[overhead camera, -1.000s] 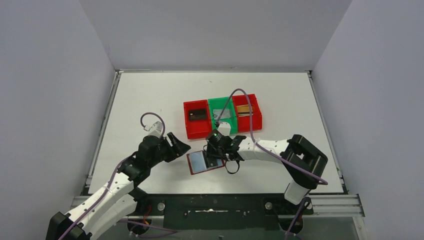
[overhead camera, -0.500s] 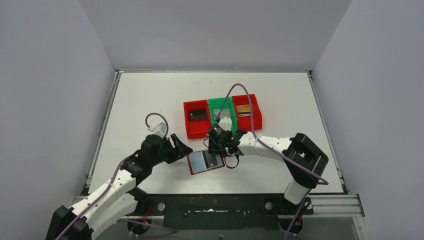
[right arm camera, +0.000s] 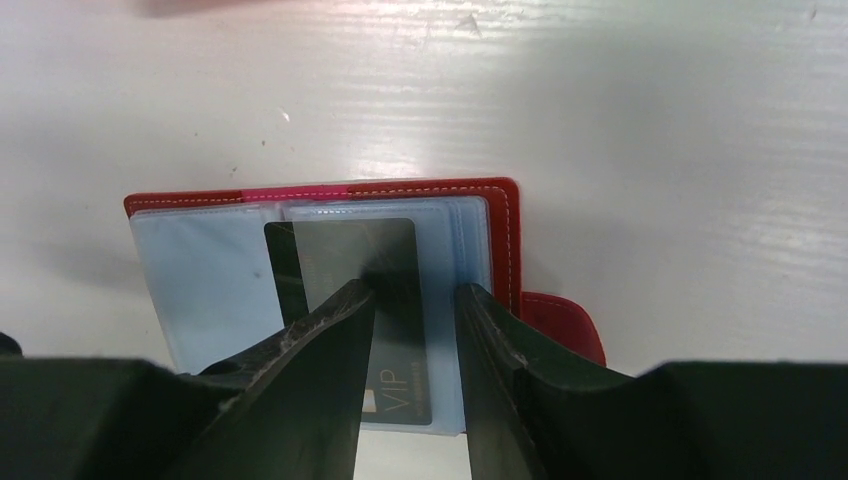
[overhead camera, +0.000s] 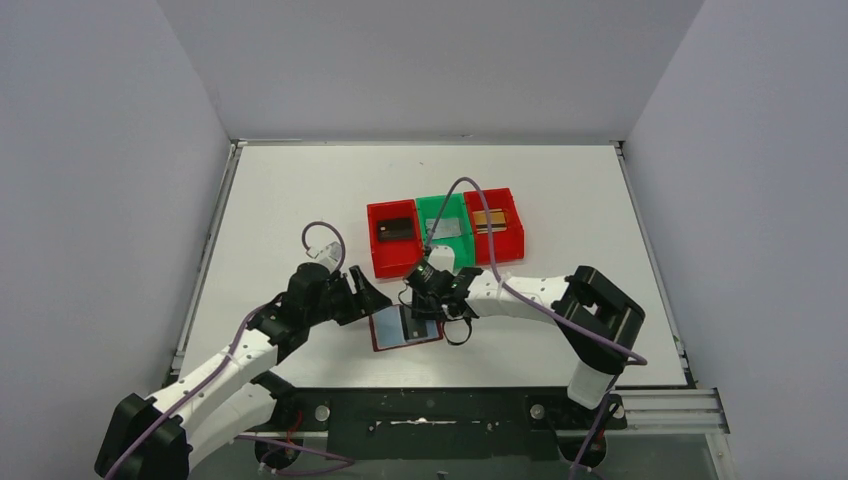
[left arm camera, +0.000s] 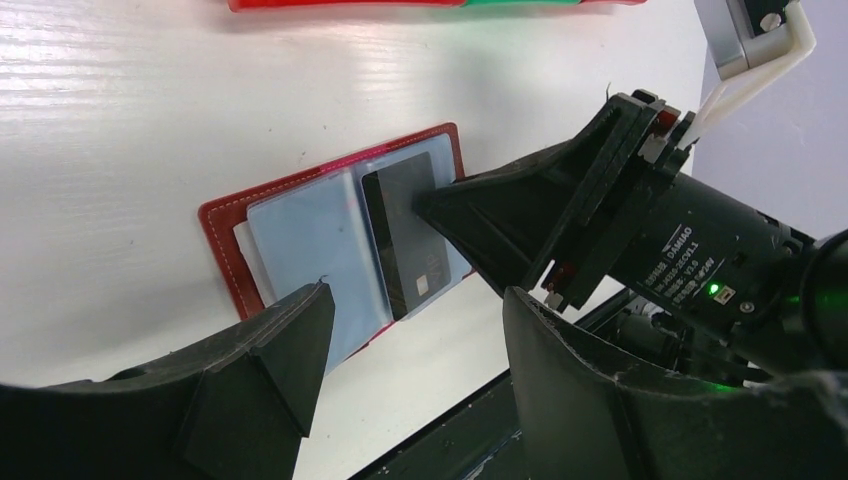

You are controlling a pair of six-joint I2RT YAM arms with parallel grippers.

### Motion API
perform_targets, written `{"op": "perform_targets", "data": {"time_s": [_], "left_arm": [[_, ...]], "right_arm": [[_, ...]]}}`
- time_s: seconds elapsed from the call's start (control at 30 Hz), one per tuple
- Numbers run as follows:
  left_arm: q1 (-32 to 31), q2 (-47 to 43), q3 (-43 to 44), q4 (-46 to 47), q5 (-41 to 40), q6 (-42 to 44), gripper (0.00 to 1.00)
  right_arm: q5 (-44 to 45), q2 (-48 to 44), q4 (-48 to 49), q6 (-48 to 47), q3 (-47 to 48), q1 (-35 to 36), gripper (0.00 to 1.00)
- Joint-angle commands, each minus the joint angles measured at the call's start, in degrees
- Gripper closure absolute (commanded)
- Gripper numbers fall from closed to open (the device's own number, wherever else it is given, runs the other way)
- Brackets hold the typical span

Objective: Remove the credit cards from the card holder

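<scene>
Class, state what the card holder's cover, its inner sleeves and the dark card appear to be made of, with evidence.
Cover: dark red leather or imitation, matte, pale stitching along the edge. Inner sleeves: soft translucent plastic, pale blue, faintly glossy. Dark card: probably rigid plastic, smooth, flat, printed "VIP".

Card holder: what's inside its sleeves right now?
In the card holder, one dark card marked VIP shows in the right-hand sleeves, partly covered by the right gripper. The left sleeve looks empty. Any cards in the stacked sleeves beneath cannot be seen.
</scene>
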Motion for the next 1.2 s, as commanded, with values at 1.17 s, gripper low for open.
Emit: {"op": "perform_targets", "data": {"time_s": [1.17], "left_arm": [[0.56, -2.32, 0.66, 1.93, -0.51, -0.59, 0.37]], "right_arm": [[10.13, -18.62, 19.35, 10.08, -17.88, 4.15, 0.41]]}}
